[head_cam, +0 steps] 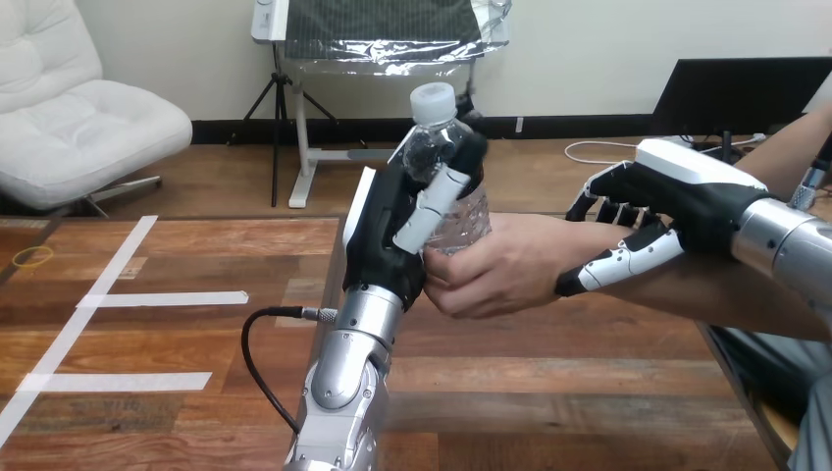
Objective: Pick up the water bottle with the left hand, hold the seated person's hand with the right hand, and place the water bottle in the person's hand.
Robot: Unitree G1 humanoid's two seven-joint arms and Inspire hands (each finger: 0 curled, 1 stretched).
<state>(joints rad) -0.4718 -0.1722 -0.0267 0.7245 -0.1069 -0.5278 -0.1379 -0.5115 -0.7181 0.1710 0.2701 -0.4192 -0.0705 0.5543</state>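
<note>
Looking down from the head camera, I have the left hand [385,240] raised above the wooden table [549,392], near the middle of the view. Its fingers [471,152] wrap round the far side of the water bottle [461,221] and its thumb [437,208] lies across the near side, so the bottle is clasped firmly. The bottle is clear, stands close to upright, and its white cap [433,101] pokes out above the hand.

The person's hand [500,267] reaches in from the right and meets the lower part of the bottle, just beside my left palm. Its fingers are bent against the bottle, though I can't tell from here how much of a hold they have.

My right hand [677,201] sits over the person's wrist [579,245]. Its fingers curl down the far side and its thumb [618,263] runs along the near side, so it looks closed round the wrist.

Strips of white tape [162,298] lie on the table's left part, well apart from both hands, with a small yellow ring [32,257] near the left edge.
</note>
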